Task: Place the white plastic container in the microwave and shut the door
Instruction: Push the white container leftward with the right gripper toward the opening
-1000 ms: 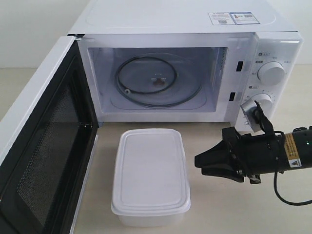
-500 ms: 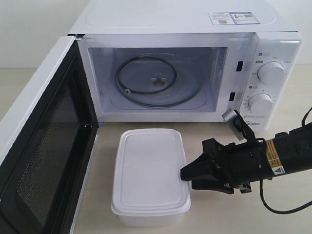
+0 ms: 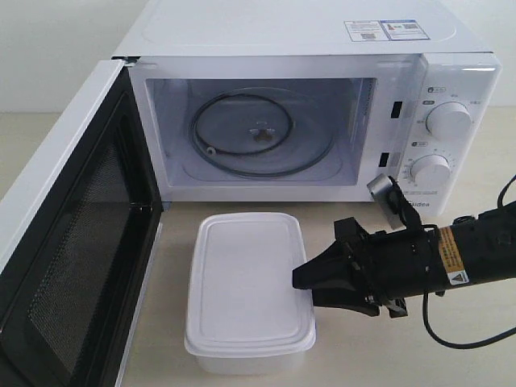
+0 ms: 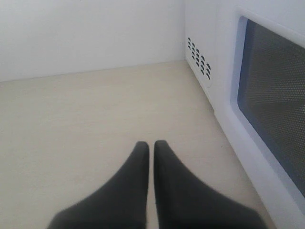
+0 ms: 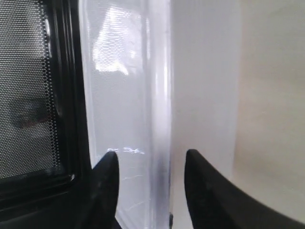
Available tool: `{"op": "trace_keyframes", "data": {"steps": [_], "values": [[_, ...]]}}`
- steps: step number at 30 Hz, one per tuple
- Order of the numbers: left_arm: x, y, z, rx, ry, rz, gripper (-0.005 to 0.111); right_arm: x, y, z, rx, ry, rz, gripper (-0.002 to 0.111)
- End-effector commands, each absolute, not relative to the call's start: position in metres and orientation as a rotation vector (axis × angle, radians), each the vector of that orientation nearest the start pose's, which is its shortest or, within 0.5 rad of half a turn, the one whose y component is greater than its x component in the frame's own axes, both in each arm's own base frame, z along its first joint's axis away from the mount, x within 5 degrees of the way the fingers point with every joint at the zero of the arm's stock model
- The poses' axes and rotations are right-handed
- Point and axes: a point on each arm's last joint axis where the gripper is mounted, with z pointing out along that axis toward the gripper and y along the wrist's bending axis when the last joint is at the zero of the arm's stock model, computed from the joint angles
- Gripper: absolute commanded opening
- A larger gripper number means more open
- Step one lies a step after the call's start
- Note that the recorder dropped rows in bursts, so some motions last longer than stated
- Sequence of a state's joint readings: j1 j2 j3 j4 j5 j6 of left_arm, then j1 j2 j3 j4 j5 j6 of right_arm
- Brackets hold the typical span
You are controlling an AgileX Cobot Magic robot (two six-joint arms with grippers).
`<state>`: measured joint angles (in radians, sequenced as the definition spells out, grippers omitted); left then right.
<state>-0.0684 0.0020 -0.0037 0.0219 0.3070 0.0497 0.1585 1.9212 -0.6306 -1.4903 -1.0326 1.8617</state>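
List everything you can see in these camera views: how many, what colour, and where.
microwave: one, white, back of table
door: one, white with black mesh, swung open at left
turntable: one, clear glass, inside microwave
dials: two, white, microwave's right panel
stickers: two, white and blue, microwave top
white plastic container: one, translucent white, on table before microwave
table: one, beige
right end effector: one, black, open, at container's right edge
left end effector: one, black, shut, over table beside door's outer face

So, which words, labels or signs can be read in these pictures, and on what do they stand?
Stickers on the microwave top: too small to read.
Markings beside the dials: too small.
Yellow label on the right arm: a warning triangle, text unreadable.
Wrist views: no text.
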Motion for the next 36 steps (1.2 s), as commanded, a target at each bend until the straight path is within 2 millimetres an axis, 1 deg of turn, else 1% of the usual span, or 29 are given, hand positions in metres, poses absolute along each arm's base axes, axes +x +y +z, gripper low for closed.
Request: {"op": "trace_keyframes", "data": {"steps": [1,5,7,9,12,18,24,29,32,35,36], "values": [[0.054,-0.003,0.186,0.118,1.785,0.014,0.004,0.252,0.118,0.107,0.016,2.574,1.538,0.043],[0.054,-0.003,0.186,0.118,1.785,0.014,0.004,0.253,0.118,0.107,0.018,2.578,1.528,0.043],[0.054,-0.003,0.186,0.118,1.785,0.014,0.004,0.253,0.118,0.107,0.020,2.580,1.528,0.041],[0.054,-0.003,0.186,0.118,1.785,0.014,0.004,0.252,0.118,0.107,0.024,2.583,1.530,0.035],[0.054,-0.003,0.186,0.118,1.785,0.014,0.004,0.252,0.118,0.107,0.023,2.582,1.532,0.021],[0.054,-0.003,0.186,0.118,1.785,0.014,0.004,0.252,0.118,0.107,0.002,2.578,1.527,-0.001],[0.054,-0.003,0.186,0.118,1.785,0.014,0.004,0.249,0.118,0.106,-0.055,2.600,1.518,0.000],[0.054,-0.003,0.186,0.118,1.785,0.014,0.004,0.250,0.118,0.106,-0.074,2.582,1.519,0.000],[0.054,-0.003,0.186,0.118,1.785,0.014,0.004,0.252,0.120,0.111,-0.097,2.503,1.559,0.000],[0.054,-0.003,0.186,0.118,1.785,0.014,0.004,0.257,0.123,0.120,-0.054,2.391,1.636,0.000],[0.054,-0.003,0.186,0.118,1.785,0.014,0.004,0.258,0.123,0.123,-0.050,2.369,1.638,0.000]]}}
